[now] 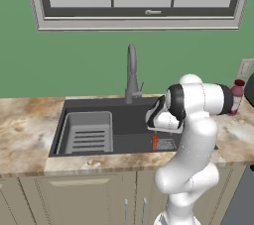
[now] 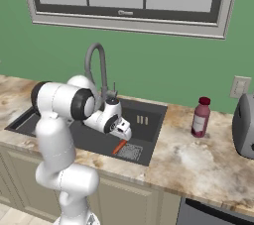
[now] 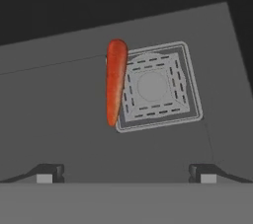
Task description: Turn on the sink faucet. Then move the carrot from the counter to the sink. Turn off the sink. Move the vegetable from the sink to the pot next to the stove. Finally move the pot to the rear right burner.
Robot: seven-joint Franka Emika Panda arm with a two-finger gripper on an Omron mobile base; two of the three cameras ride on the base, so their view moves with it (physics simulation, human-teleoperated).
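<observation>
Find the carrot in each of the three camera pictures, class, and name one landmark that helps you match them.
Left base view: carrot lies in the sink, lower middle, left of the arm.
Right base view: carrot lies near the basin's front edge, centre.
Hand view: carrot lies upper middle, left of centre.
Shared landmark: the square drain grate beside it.

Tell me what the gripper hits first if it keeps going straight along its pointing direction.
Probably the sink floor beside the drain grate. The open gripper points down there; the carrot lies just left of that line.
</observation>
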